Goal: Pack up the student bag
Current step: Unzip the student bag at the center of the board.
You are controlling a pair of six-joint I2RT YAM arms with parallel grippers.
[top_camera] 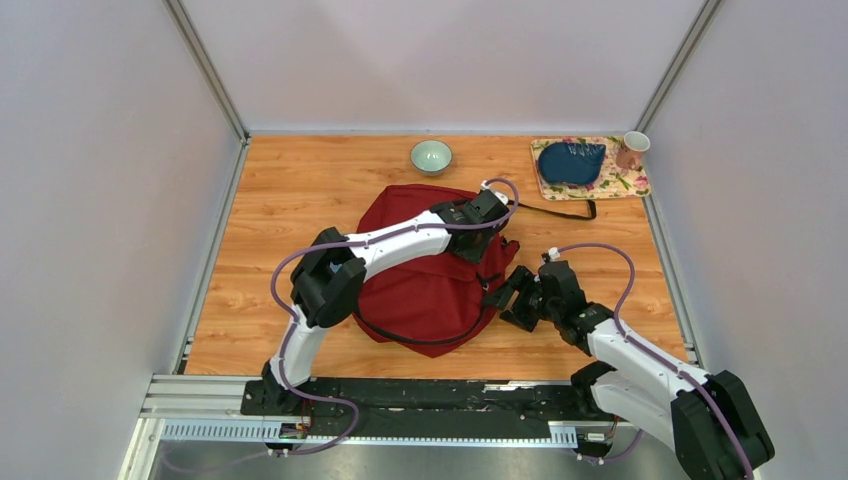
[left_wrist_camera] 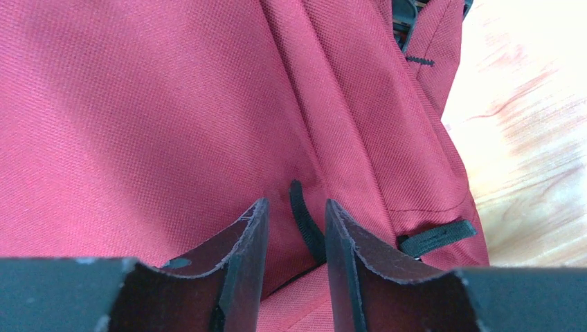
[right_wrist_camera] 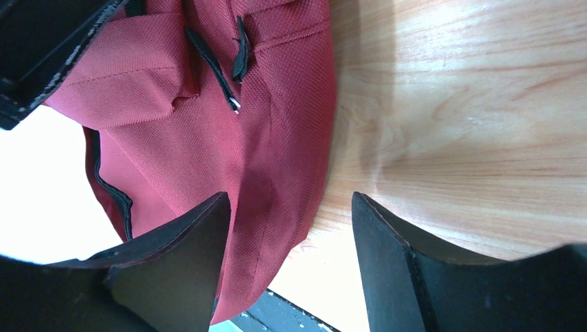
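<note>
We see the student bag (left_wrist_camera: pixel 173 104) filling most of our frame, its dark red weave creased in long folds. Our left gripper (left_wrist_camera: pixel 296 207) sits close over it, fingers (left_wrist_camera: pixel 242 242) parted by a narrow gap, with a black pull tab (left_wrist_camera: pixel 306 225) lying between them. A black loop (left_wrist_camera: pixel 436 237) sits to the right, and the wooden table (left_wrist_camera: pixel 533 138) shows beyond.

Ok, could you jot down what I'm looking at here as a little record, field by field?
bag: dark red student bag lying mid-way on the wooden table
left pincer: down over the bag, jaws apart on either side of a black pull tab
right pincer: at the bag's right edge, jaws wide open, nothing held
far edge: pale green bowl
far right corner: floral mat with a dark blue pouch on it, pink cup at its corner
</note>
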